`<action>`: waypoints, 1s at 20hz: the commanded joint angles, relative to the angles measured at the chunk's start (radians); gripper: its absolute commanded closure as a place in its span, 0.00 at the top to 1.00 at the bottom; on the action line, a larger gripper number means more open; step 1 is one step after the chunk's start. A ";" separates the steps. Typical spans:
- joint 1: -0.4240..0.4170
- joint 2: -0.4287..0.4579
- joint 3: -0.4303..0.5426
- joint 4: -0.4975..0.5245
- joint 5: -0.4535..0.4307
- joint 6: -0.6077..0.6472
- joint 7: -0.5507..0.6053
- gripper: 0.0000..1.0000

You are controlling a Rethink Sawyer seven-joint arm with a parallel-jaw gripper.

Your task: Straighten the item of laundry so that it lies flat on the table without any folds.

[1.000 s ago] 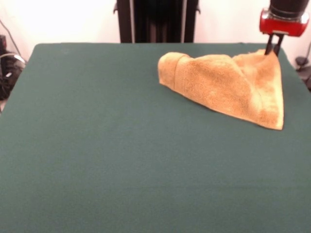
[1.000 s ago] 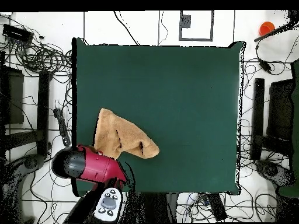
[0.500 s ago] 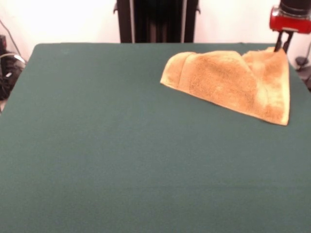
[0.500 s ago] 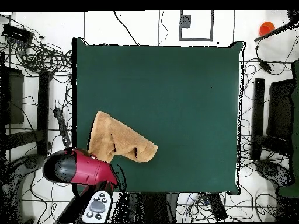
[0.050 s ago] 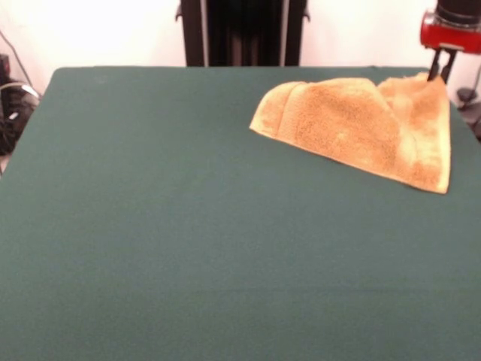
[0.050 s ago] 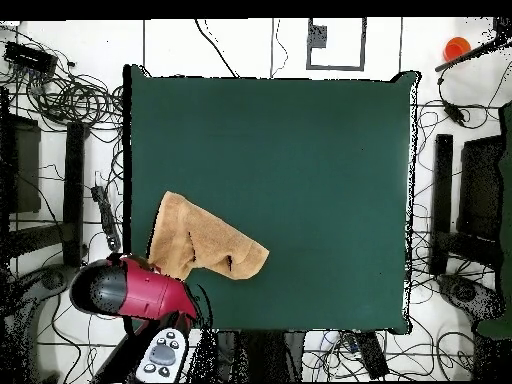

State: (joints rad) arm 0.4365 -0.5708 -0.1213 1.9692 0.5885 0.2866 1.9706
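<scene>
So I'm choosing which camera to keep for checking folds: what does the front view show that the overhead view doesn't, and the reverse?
Only the front view shows the pincer with its tips at the towel's raised corner, and the cloth sloping down from there. Only the overhead view shows the whole table, with cables on the floor all around it. Both show the towel still folded, near one table corner.

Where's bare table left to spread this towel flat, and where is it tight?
In the overhead view nearly all of the table is bare: everything above and right of the towel. It is tight at the lower-left corner, where the towel lies bunched at the table's left edge, with the gripper pinching its raised corner.
</scene>
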 commanded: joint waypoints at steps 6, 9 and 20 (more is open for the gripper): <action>-0.008 0.125 0.161 0.079 0.074 -0.112 0.297 0.00; -0.009 0.130 0.171 0.085 0.080 -0.104 0.300 0.00; 0.028 0.145 0.118 0.057 0.080 -0.042 0.295 1.00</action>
State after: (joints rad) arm 0.4362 -0.4603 -0.0761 2.0122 0.6080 0.2143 1.9856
